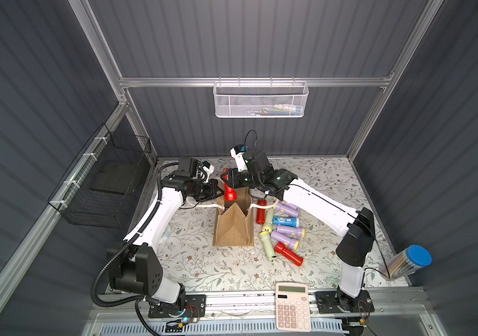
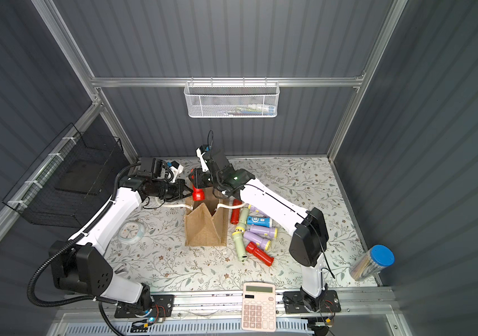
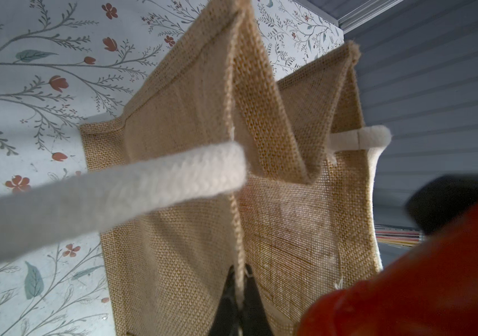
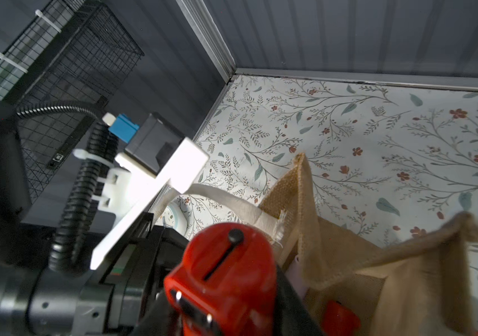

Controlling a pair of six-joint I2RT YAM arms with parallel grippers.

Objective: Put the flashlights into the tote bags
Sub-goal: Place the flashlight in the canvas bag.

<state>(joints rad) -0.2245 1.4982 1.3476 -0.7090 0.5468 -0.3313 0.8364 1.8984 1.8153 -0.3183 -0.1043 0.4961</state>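
Clamping the red flashlight [image 1: 230, 194] in the right gripper [image 1: 227, 181], pinching the bag [image 1: 233, 229] by its rim with the left gripper [image 3: 240, 293], might snag the caved-in side just below and spill.

Robotics lab cell, grey ribbed wall panels [image 1: 246, 37], aluminium frame [image 1: 173, 82], arms [image 1: 162, 212] on a base rail [image 1: 240, 301].

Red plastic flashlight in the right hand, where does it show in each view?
Top view: red plastic flashlight at the tan jute bag's far rim.
Top view: flashlight likewise.
Left wrist: flashlight blurred, beside the bag.
Right wrist: flashlight close-up, by bag's mouth.
Landmark: the jute bag.
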